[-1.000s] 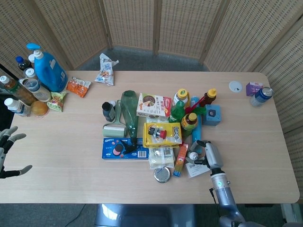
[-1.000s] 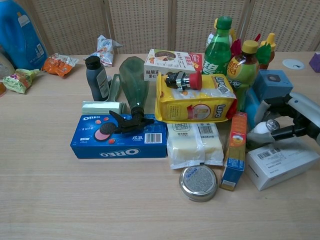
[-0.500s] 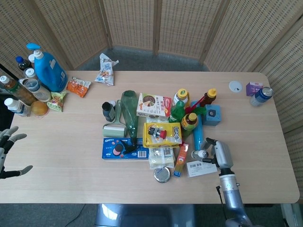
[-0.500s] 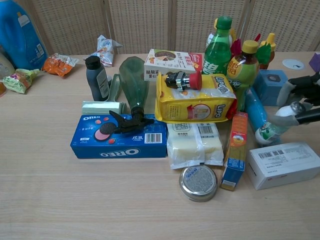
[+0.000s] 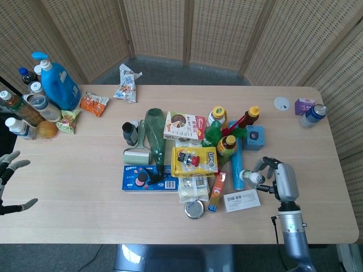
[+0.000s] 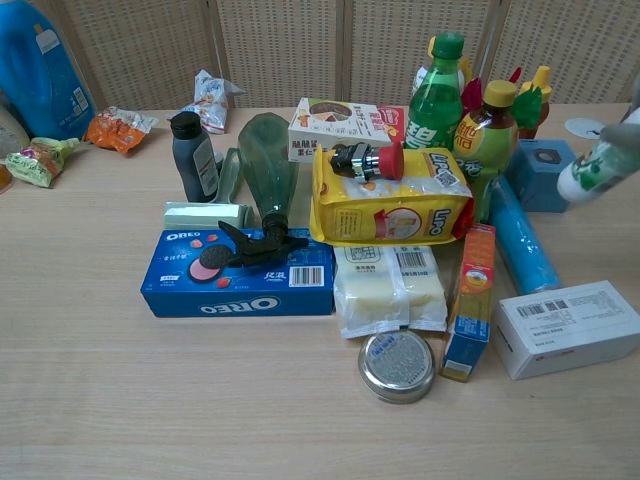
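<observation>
A small white bottle (image 5: 250,176) with a green label is held by the right hand (image 5: 279,178) at the lower right of the head view, lifted clear of the table (image 5: 317,170). The fingers are clamped around the bottle, which lies tilted with its cap end pointing toward the pile of goods in the middle of the frame. In the chest view the same bottle (image 6: 598,168) is seen at the far right edge, raised above the tabletop; the hand itself is mostly cut off there.

Just left of the bottle in the head view, a blue tube (image 5: 236,164) lies on the table, and a white box with a barcode (image 5: 241,200) rests below it. A light blue box (image 5: 253,137) sits above them. Further left, a yellow snack bag (image 5: 194,160) is found in the centre of the pile, with a blue Oreo box (image 5: 148,180) at its lower left and a round tin (image 5: 194,208) beneath.

The left hand (image 5: 7,181) is seen at the lower left edge of the head view, off the table, with its fingers spread apart and nothing held.
</observation>
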You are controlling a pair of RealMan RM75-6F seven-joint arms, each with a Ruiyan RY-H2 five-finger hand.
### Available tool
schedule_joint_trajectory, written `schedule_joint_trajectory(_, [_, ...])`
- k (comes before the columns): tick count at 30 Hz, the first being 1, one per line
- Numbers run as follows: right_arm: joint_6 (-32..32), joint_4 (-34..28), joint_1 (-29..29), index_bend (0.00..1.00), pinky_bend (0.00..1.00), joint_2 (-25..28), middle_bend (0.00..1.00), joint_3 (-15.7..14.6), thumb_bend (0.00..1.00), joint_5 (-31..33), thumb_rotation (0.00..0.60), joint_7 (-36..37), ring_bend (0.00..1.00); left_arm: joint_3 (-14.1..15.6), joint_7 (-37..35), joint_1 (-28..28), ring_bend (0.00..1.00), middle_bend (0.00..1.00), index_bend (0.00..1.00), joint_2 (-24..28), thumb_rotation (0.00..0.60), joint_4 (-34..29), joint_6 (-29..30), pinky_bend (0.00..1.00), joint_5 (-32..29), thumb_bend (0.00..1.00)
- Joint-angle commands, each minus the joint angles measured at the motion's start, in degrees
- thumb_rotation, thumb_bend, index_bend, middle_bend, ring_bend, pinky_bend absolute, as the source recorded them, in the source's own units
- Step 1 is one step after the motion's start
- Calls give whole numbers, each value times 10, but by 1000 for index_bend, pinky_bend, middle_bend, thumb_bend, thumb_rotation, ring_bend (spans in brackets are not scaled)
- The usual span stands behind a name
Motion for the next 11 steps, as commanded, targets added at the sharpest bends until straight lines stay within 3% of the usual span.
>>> schedule_joint_trajectory(1, [32, -76, -11, 604, 712, 52, 814, 14, 0, -24, 600, -33, 554, 0, -2, 0, 0, 0, 214, 1, 600, 0, 0, 0, 1, 0])
schedule_joint_trajectory(11, [51, -191, -11, 604, 712, 110, 815, 31, 0, -48, 600, -91, 554, 2, -3, 0, 0, 0, 214, 1, 600, -1, 0, 0, 6, 0])
